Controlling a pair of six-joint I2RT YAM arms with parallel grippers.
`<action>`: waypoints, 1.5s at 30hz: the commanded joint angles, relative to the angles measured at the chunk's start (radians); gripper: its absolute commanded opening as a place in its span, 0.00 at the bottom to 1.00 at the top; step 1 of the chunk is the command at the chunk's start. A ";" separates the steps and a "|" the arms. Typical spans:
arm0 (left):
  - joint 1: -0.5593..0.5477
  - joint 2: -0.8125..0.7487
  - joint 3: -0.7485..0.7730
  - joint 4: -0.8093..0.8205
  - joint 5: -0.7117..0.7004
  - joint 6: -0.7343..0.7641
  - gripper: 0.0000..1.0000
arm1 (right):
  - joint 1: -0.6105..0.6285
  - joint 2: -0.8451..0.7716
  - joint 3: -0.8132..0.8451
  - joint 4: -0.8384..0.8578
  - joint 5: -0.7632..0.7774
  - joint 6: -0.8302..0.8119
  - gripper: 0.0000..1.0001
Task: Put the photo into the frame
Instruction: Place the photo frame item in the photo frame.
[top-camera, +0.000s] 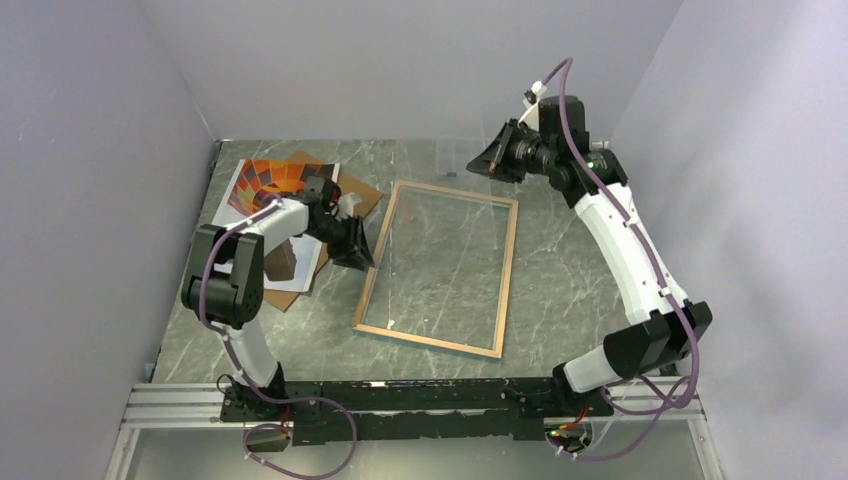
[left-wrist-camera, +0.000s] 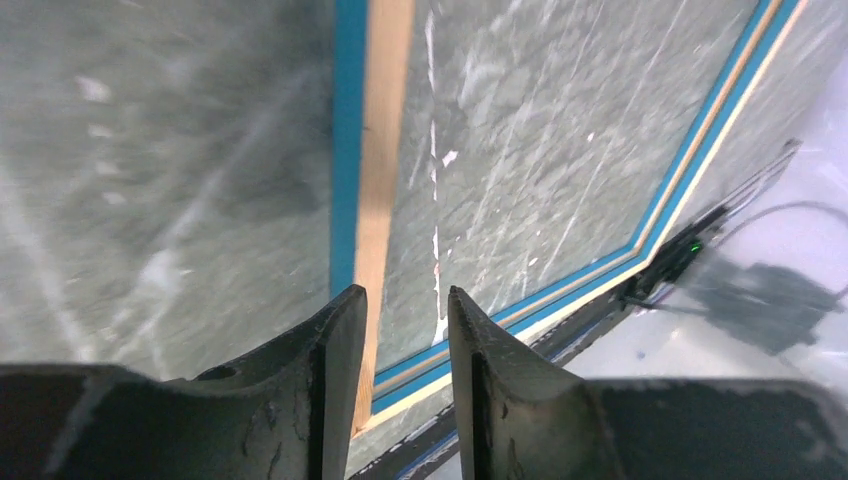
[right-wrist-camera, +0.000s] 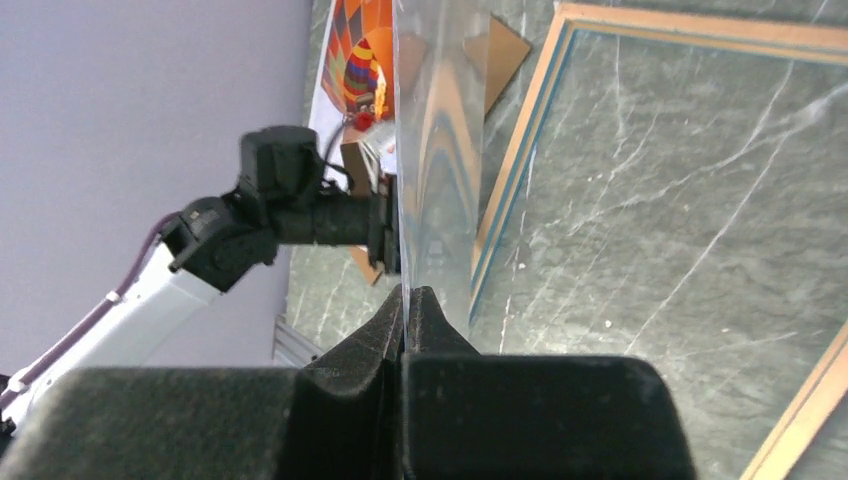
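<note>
Jaws of the left gripper stand partly apart with nothing clamped between them. In its wrist view, the left gripper hangs low over the left long side of the frame, and the tan rail with its blue edge runs down to the inner side of one finger. It is not clear whether that finger touches the rail.

The right gripper is raised above the far end of the table, near the frame's far right corner. Seen from its own wrist camera, the right gripper is closed tight, pinching the upper part of a clear sheet. The sheet hangs down from the fingertips and shows pale reflections.

The frame lies flat in the middle of the grey-green marbled table, tan wood side up. Its long sides run away from the arms, turned slightly. The marbled surface shows through its opening, and in the right wrist view the frame lies below the gripper.

The photo lies picture side up at the far left of the table, well left of the frame, with its orange-red balloon showing. It rests partly on a brown backing board and is partly covered by the left arm. A small clear box sits at the far edge, beyond the frame.
</note>
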 joint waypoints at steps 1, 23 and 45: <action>0.168 -0.059 0.132 -0.042 0.074 0.020 0.44 | 0.027 -0.098 -0.174 0.295 -0.018 0.173 0.00; 0.453 -0.060 0.196 -0.053 -0.050 0.117 0.91 | 0.083 -0.288 -1.057 1.082 0.104 0.340 0.00; 0.108 0.049 0.184 -0.032 -0.239 0.150 0.67 | 0.078 -0.412 -1.270 1.025 0.268 0.288 0.00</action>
